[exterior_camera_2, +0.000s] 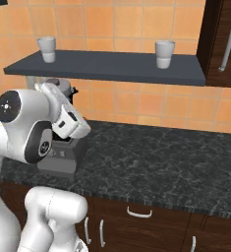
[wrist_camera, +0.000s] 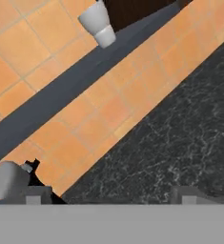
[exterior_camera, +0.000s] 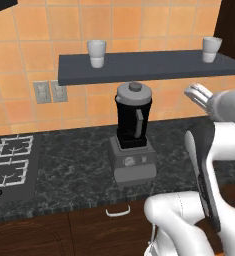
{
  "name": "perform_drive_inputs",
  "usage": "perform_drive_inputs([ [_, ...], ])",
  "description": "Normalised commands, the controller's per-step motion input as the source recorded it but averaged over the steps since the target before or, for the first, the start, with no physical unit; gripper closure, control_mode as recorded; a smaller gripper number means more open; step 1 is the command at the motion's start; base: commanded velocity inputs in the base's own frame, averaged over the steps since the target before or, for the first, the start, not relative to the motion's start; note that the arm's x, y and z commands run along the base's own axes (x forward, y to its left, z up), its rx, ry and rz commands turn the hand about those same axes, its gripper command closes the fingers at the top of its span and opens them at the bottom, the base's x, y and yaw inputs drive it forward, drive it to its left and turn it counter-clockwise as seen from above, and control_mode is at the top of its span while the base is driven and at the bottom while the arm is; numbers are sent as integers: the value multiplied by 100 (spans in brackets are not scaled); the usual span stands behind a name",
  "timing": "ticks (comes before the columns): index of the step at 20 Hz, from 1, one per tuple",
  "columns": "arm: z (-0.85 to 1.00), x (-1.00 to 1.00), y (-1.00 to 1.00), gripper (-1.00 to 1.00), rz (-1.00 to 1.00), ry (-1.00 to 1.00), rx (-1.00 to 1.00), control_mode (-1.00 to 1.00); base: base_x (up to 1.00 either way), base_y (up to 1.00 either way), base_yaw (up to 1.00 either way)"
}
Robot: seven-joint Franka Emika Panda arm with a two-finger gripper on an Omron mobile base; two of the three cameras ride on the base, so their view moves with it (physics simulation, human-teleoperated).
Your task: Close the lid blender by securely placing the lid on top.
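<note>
I see the blender (exterior_camera: 133,140) standing on the dark counter (exterior_camera: 69,155), under the shelf (exterior_camera: 149,65). The lid (exterior_camera: 134,92) sits on top of the jar, and from the left base view it looks level and centred, so I judge the task is done or almost done.

The gripper (exterior_camera: 198,93) is up and to the right of the jar, apart from the lid, at about the lid's height. In the hand view the two fingertips (wrist_camera: 33,195) stand far apart with nothing between them, so the jaws are released and hold nothing. In that same view I also see the lid's edge at the lower left corner.

What could go wrong from here, in my opinion:
- I cannot tell whether the lid is pressed fully down or only resting. If it is only resting, a small knock would tip it off.
- The hand is near the lid. If I swing the arm left, it may brush the knob.
- The shelf and the cup (exterior_camera: 96,53) are just above, so a careless lift could hit them.
</note>
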Motion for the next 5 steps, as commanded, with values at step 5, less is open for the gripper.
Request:
perform_drive_inputs([
  [5,-45,-100,-100,-100,0,-22,10,-100,0,0,0],
])
